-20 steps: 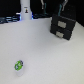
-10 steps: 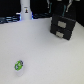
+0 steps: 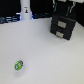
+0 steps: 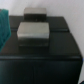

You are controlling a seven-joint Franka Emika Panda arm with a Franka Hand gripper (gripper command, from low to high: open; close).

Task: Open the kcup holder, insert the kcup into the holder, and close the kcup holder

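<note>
Table: a broad white surface [image 3: 42, 55] is seen across most of the exterior view, with the task's things set well apart on it.
Kcup holder: a black boxy unit [image 3: 63, 25] is placed toward the far side of the table, on the exterior view's right; two pale rectangular plates are seen on its front, one above the other. In the wrist view its black body [image 4: 45, 50] fills most of the picture, with two grey blocks on it, the larger [image 4: 34, 33] nearer the camera and the smaller [image 4: 35, 13] behind it. No open drawer or pod slot can be made out.
Arm: a pale shape [image 3: 64, 6] with teal strips is seen directly above the holder at the top edge of the exterior view; it is the gripper.
Gripper: the two fingers show at the top edge of the exterior view, standing well apart with nothing between them.
Arm's base: it stands white and upright [image 3: 24, 10] at the back of the table on the exterior view's left, well apart from the holder.
Teal object: a patch [image 4: 4, 27] is seen at the picture's edge in the wrist view, beside the holder; its nature cannot be told.
Kcup: a small pod with a green-and-white top [image 3: 19, 65] lies on the bare table near the front, on the exterior view's left, well apart from the holder and with nothing between the two.
</note>
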